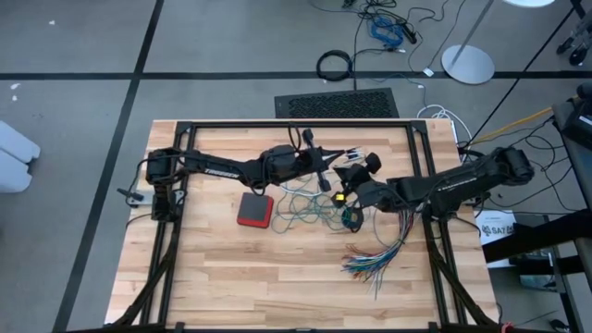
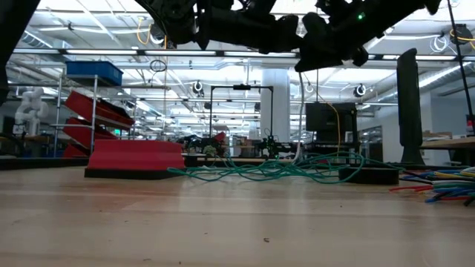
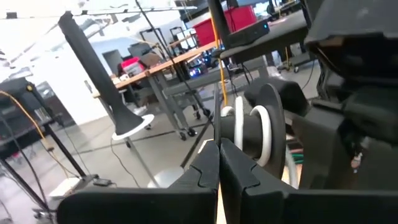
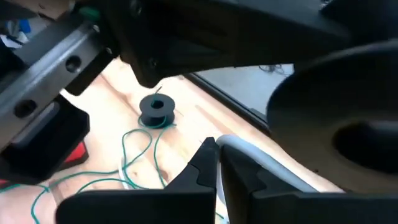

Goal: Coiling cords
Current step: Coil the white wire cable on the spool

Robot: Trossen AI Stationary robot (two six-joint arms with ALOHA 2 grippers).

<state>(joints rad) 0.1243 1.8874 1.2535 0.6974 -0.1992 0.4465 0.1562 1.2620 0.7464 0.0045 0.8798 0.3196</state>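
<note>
Teal-green cord (image 1: pixel 301 209) sprawls loose beside the red box (image 1: pixel 255 210) (nothing inside shows); left gripper (image 3: pixel 219 155) and right gripper (image 4: pixel 216 152) are closed, above it.

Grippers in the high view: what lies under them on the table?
Under the left gripper and right gripper lies the loose teal-green cord. The arms hide some of its loops and most of the white cord.

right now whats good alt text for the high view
Seen from above, two dark arms meet over a tangle of teal-green cord mid-table, the left claw and right claw both shut. A red block lies beside the tangle; multicoloured wires fan out on the wooden table.
</note>
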